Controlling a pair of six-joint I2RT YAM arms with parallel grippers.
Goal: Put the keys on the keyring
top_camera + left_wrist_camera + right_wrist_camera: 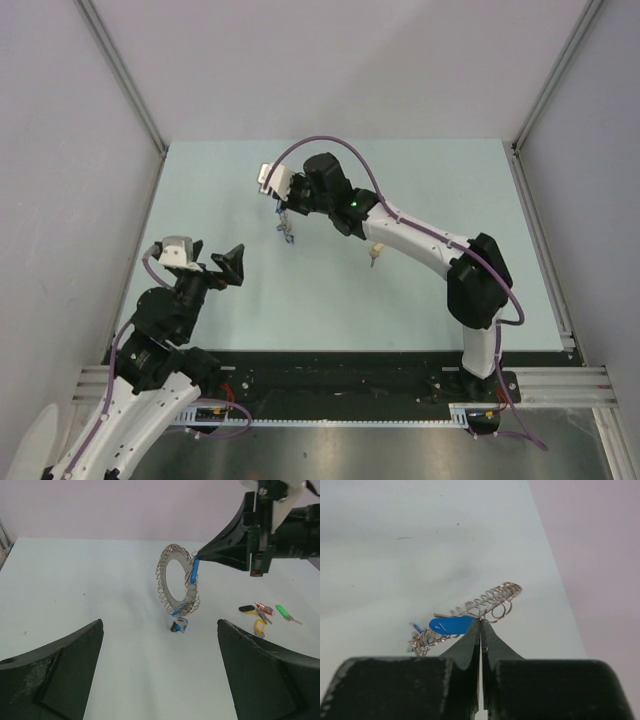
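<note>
Nearest, held nothing between the left fingers [50, 680], spread wide. Clamped the keyring [176, 601] by its rim in the closed right fingers [225, 545], upright above a pale green worktop [450, 180]. Walled by grey panels [330, 60] left, back, right; open worktop all round the ring. Counted: one ring, one blue key [194, 572] at the grip, five loose keys [246, 608] lying near.

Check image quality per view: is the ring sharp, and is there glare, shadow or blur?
Top external: even light, no glare, but the ring is too small to resolve. Left wrist: ring sharp, wire loops distinct; table bleached nearly white; own jaws soft in the foreground. Right wrist: ring edge-on and fairly sharp, only faint shadow on the table; jaws blurred near the lens.
</note>
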